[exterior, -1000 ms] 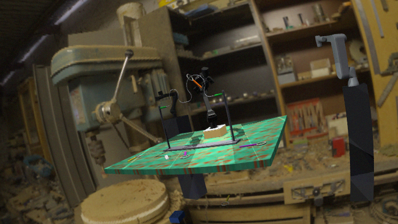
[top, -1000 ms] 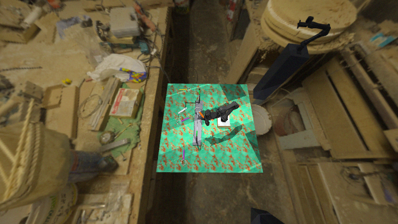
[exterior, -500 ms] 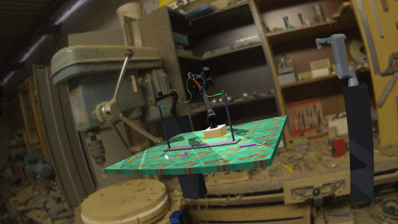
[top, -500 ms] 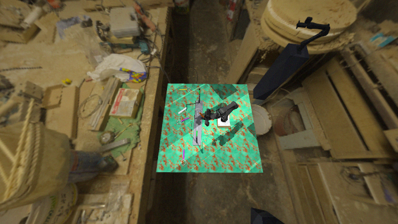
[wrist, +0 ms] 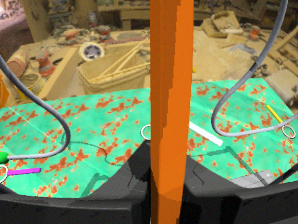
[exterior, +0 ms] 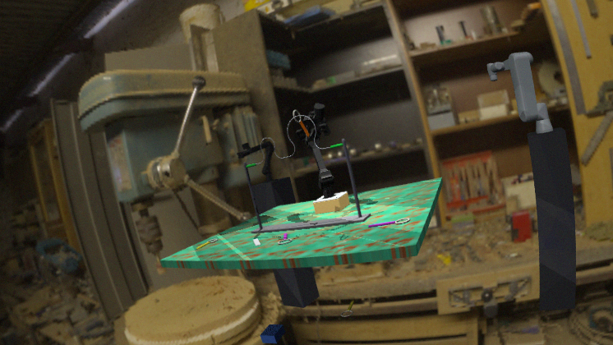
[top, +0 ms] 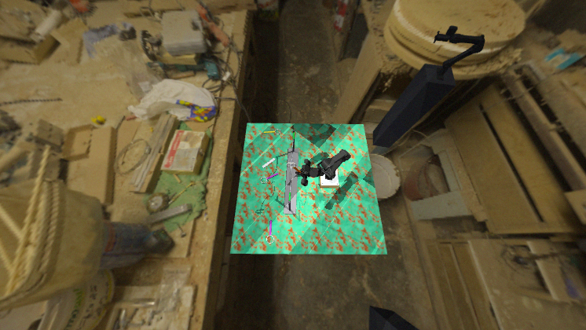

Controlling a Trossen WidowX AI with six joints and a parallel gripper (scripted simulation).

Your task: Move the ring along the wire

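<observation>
High up, hand [exterior: 306, 131] clamps orange handle [exterior: 303, 127], ring [exterior: 296, 113] circling the wire [exterior: 288, 148].

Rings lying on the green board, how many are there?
3. Yellow-handled ring near the top view's upper edge, purple-handled ring left of the grey base, another purple one near the lower edge. More may hide. The tool holds a fourth.

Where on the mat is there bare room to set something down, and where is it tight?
Free: the mat's side behind the arm's base block, and the near corner beyond the purple-handled ring. Crowded: the strip along the grey base plate, with loose rings and the white bar beside it, where the gripper holds the orange handle.
</observation>
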